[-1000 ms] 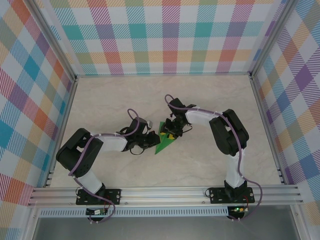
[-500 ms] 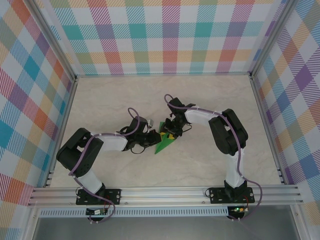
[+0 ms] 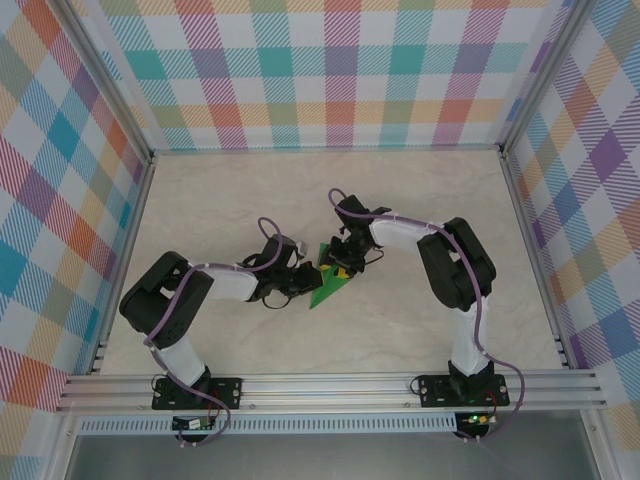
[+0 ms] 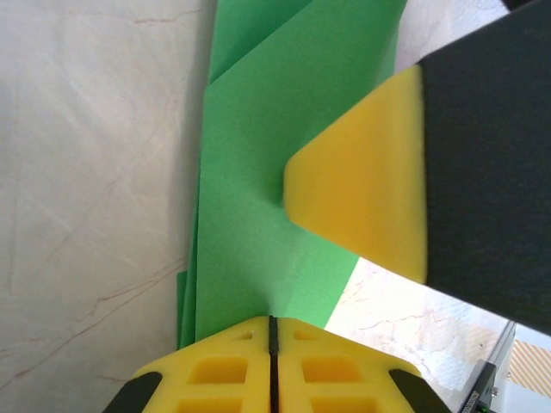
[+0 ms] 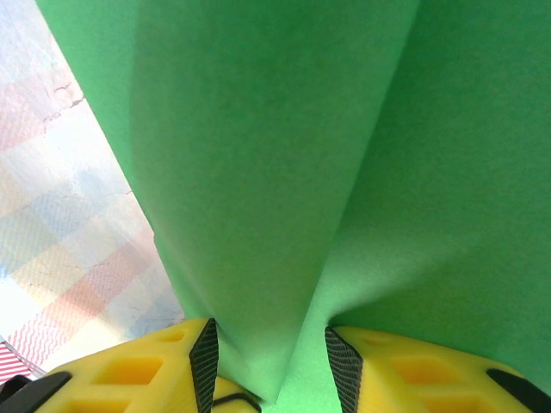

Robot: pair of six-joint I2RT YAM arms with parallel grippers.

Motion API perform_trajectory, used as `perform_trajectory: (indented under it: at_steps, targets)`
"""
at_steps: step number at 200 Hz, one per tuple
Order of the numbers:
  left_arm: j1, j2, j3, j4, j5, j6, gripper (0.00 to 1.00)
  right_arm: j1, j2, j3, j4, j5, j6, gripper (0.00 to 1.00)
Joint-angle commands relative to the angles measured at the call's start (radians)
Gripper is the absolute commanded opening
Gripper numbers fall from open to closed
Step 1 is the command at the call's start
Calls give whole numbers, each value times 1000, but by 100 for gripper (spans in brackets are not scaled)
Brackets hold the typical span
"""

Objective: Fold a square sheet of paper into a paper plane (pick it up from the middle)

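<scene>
The green paper (image 3: 328, 286) is partly folded into a pointed shape and sits mid-table, between both grippers. My left gripper (image 3: 307, 277) is at its left edge. In the left wrist view its jaws (image 4: 271, 320) are shut, with the paper (image 4: 275, 129) running out from their tips and a faint crease starting there. My right gripper (image 3: 343, 267) comes in from the upper right. A raised fold of the paper (image 5: 284, 155) lies between its part-closed jaws (image 5: 271, 366), not gripped. One right fingertip (image 4: 362, 202) rests against the sheet in the left wrist view.
The pale marble tabletop (image 3: 400, 200) is ringed by an aluminium frame and checked walls (image 3: 330, 70). Both arm bases (image 3: 330, 390) sit on the near rail. Layered paper edges (image 4: 184, 301) show at the sheet's left side.
The left arm's elbow has shifted slightly to the right. Both grippers and the paper stay where they were.
</scene>
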Motion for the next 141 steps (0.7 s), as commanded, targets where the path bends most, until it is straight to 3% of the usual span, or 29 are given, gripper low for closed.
perform_trajectory:
  at_steps: [1, 99, 141]
  targets:
    - [9, 14, 16, -31, -12, -3, 8, 14, 127, -60, -44, 133, -25, 43]
    - [10, 48, 17, -77, -26, 7, 7, 16, 114, -59, -50, 125, -23, 43]
    - [10, 54, 15, -158, -45, 34, 4, 14, -13, -25, -68, 101, -39, 43]
